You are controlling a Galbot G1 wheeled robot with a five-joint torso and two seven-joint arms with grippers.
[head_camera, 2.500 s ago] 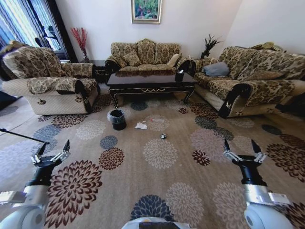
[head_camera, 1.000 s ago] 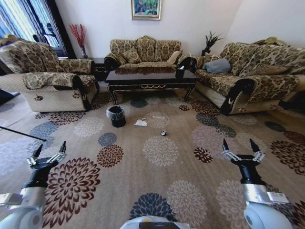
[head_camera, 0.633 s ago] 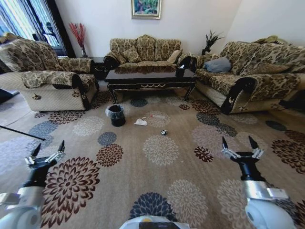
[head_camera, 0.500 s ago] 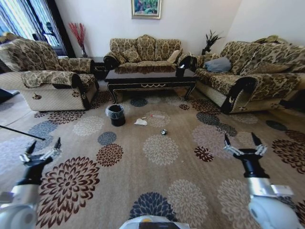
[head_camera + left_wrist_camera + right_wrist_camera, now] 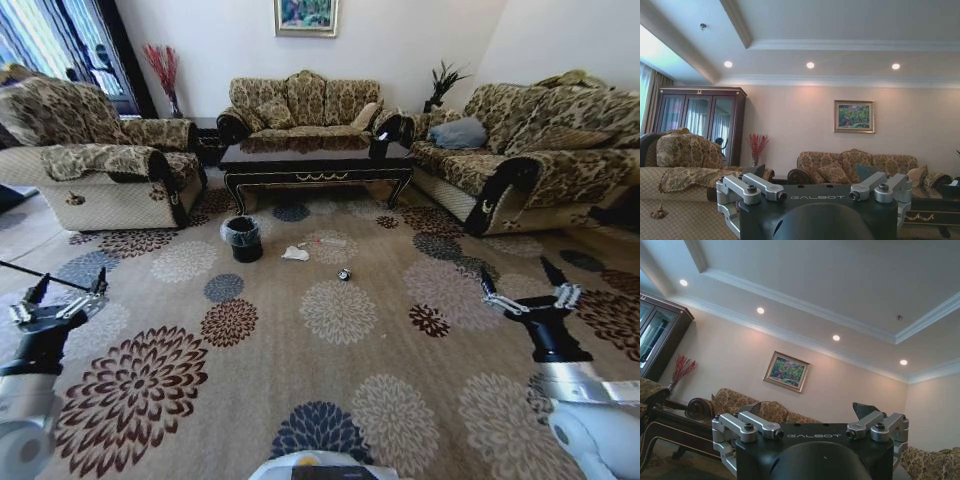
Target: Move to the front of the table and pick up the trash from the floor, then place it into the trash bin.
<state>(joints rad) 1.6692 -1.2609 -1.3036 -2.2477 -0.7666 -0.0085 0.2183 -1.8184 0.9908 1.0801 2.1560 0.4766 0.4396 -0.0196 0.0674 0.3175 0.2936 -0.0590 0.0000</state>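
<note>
Your robot's arms end in rounded silver-white wrist housings, each narrowing to a black neck. The left gripper (image 5: 55,305) and right gripper (image 5: 530,295) both have pale metal linkage bars tipped with pointed black fingers. Up close, you see a matte black block marked "GALBOT" in grey letters, with silver knuckles fixed by dark screws.

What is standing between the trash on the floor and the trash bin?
Nothing visible. The white tissue, the bottle and the small scrap lie on open carpet beside the trash bin, apart from it. Both pincers, left and right, are open, far back.
</note>
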